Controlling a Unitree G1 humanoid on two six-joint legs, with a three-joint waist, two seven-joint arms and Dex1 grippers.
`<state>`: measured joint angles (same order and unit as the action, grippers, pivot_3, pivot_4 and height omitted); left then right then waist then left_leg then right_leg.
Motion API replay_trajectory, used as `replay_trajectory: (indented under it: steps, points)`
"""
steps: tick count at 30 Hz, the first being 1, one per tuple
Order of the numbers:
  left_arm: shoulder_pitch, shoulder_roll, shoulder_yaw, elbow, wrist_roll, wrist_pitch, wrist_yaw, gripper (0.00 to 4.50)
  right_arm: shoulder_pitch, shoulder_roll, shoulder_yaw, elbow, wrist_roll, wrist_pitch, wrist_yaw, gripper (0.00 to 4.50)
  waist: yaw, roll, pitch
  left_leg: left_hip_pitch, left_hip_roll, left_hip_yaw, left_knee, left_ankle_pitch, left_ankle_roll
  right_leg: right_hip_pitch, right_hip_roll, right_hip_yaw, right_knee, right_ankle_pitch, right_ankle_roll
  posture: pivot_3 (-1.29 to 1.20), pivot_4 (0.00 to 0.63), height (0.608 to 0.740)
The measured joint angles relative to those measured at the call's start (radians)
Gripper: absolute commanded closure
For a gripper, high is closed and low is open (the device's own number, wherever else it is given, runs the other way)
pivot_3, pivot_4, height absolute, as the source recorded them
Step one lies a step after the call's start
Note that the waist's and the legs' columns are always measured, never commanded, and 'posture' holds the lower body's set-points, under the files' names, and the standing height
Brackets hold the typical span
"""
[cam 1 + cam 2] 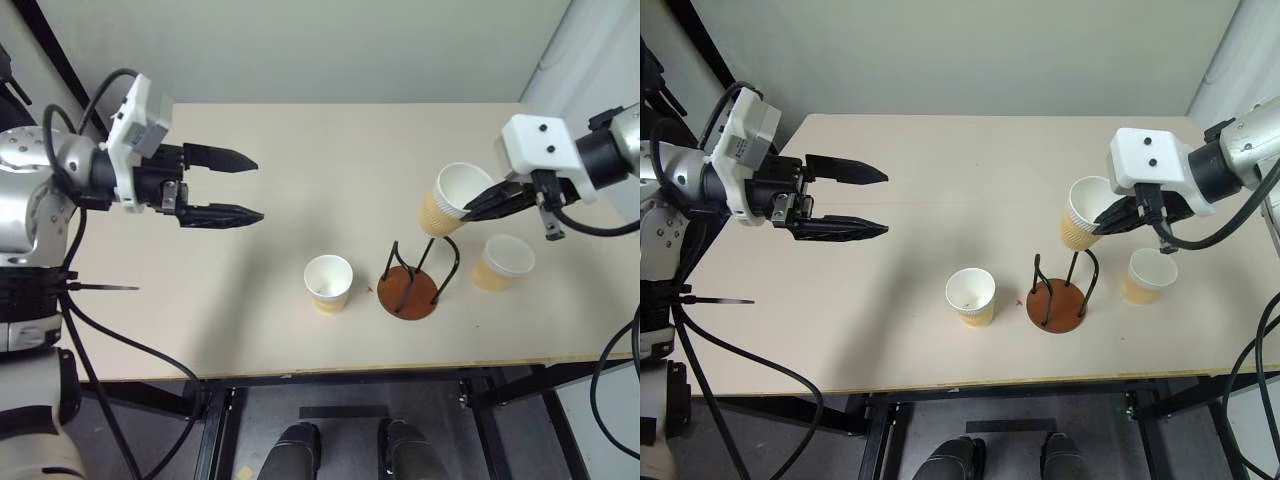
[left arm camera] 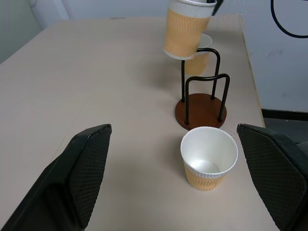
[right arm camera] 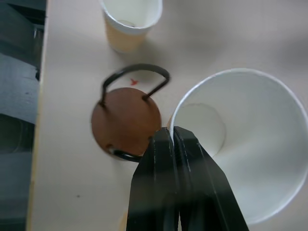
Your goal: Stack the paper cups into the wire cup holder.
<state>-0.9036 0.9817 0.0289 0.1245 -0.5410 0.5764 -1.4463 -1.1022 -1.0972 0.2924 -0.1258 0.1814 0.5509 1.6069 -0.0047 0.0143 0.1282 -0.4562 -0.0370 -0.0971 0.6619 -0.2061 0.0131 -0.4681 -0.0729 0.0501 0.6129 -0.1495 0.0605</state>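
Note:
My right gripper [image 1: 468, 212] is shut on the rim of a paper cup [image 1: 448, 202], one finger inside and one outside. It holds the cup tilted in the air just above and behind the wire cup holder [image 1: 408, 289], a brown disc with two black wire loops and nothing in it. A second paper cup [image 1: 328, 283] stands upright on the table left of the holder. A third cup [image 1: 503, 262] stands to the holder's right. My left gripper [image 1: 258, 188] hovers open over the table's left part, pointing toward the cups, with nothing between its fingers [image 2: 91, 163].
The beige table [image 1: 250, 330] has its front edge close below the holder and cups. A pale wall runs behind it, and another wall stands at its right end. Black frame bars show under the front edge.

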Motion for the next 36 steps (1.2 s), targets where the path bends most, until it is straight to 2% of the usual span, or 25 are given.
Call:
replay_trajectory:
  steps: [17, 20, 29, 32, 36]
  points:
    - [-0.011, -0.004, -0.006, 0.015, 0.022, -0.010, -0.015, 0.00, 0.092, 0.018, 0.003, -0.078, 0.000, 0.000, -0.001, 4.47, 0.001, 0.000, 0.000, 0.001, -0.001, 0.000, 0.000, 0.006, 0.002, 0.000, 0.000, 0.000, 0.004, 0.001, -0.001, 0.00, 0.150, 0.740]
    - [-0.011, -0.004, -0.005, 0.015, 0.022, -0.010, -0.014, 0.00, 0.106, 0.030, 0.005, -0.100, 0.000, 0.001, -0.007, 3.93, 0.001, 0.000, 0.000, 0.001, -0.001, 0.000, 0.000, 0.006, 0.002, 0.000, 0.000, 0.000, 0.004, 0.000, 0.000, 0.00, 0.150, 0.740]
    - [-0.011, -0.005, -0.005, 0.014, 0.021, -0.010, -0.013, 0.00, 0.110, 0.099, -0.006, -0.128, 0.027, 0.079, -0.089, 0.89, 0.001, -0.001, 0.000, 0.001, -0.001, 0.000, 0.001, 0.006, 0.002, 0.001, 0.000, 0.000, 0.004, 0.001, 0.000, 0.00, 0.150, 0.740]
    - [-0.011, -0.014, -0.005, 0.014, 0.021, -0.010, -0.013, 0.00, 0.112, 0.070, -0.025, -0.114, 0.030, 0.089, -0.112, 0.89, 0.005, -0.001, 0.000, 0.000, -0.001, 0.000, 0.001, 0.006, 0.002, 0.001, 0.000, 0.000, 0.004, 0.000, 0.000, 0.00, 0.150, 0.740]
    - [-0.011, -0.021, -0.005, 0.013, 0.021, -0.010, -0.014, 0.00, 0.237, -0.091, -0.095, -0.089, 0.012, 0.054, -0.110, 0.89, 0.016, -0.002, -0.001, 0.000, -0.001, 0.000, 0.000, 0.005, 0.002, 0.003, 0.000, 0.000, 0.000, 0.000, 0.000, 0.00, 0.150, 0.740]
